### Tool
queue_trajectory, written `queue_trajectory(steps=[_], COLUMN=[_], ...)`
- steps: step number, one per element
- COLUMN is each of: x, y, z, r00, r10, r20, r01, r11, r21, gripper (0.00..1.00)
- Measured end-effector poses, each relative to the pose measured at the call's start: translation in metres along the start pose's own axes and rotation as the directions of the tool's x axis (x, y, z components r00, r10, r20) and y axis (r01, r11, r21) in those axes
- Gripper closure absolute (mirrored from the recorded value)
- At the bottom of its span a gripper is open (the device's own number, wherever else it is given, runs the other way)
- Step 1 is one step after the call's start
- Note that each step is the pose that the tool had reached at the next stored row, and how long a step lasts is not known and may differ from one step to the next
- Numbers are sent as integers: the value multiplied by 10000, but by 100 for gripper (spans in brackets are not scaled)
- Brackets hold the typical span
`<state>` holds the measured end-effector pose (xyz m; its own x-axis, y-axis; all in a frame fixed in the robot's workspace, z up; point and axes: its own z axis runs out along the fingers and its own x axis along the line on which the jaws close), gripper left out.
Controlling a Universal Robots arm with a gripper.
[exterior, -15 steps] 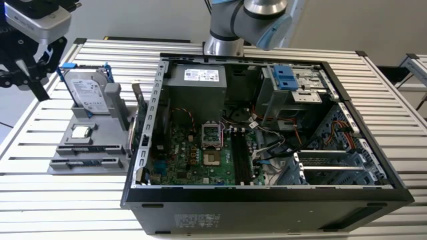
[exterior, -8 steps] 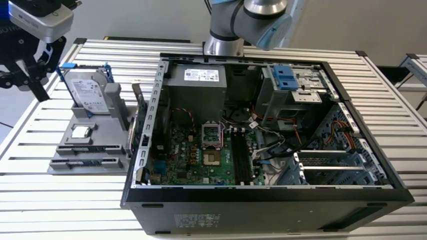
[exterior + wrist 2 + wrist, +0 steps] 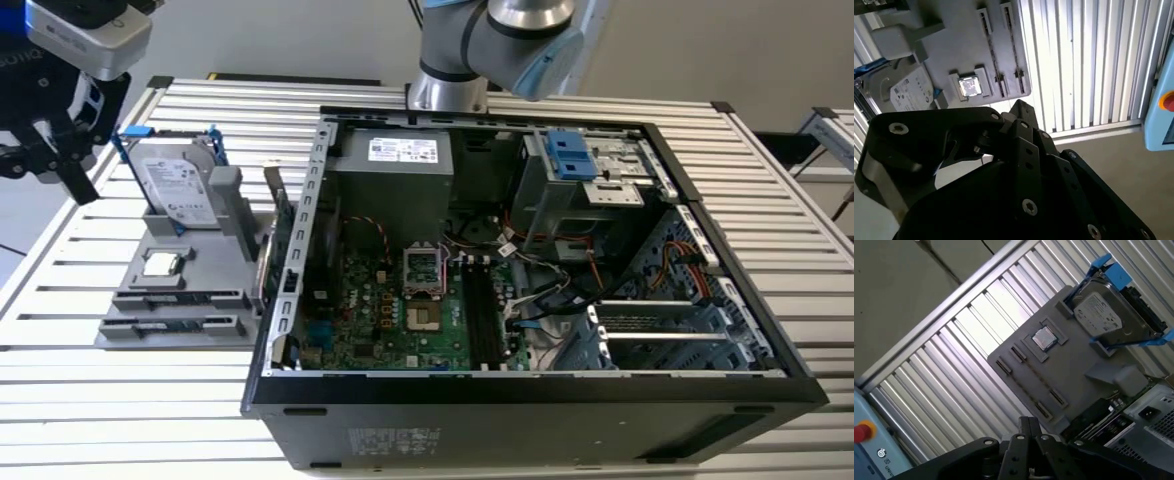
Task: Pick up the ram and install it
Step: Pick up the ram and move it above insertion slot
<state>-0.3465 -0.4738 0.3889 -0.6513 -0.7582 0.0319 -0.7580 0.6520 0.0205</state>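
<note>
The ram stands on edge in a slot at the front of a grey holder plate, at the exterior view's left, beside the open computer case. It shows as a thin line in both wrist views. A second thin stick sits in the slot next to it. My gripper hangs above the table by the holder's front left corner, closed and holding nothing. The motherboard's long black memory slots lie inside the case.
On the holder also stand a silver hard drive in a blue frame and a square processor chip. A green card stands between holder and case. The arm's base rises behind the case. The table top is ribbed metal.
</note>
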Motion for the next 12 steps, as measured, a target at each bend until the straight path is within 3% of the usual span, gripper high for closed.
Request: queue_trajectory(steps=[6,12], x=[-1,-1], y=[1,1], z=[0,0], r00=[9961,9821], r10=[-877,-1883], r20=[-21,-46], r01=[877,1883], r11=[9961,9821], r21=[29,58], gripper=[100,100])
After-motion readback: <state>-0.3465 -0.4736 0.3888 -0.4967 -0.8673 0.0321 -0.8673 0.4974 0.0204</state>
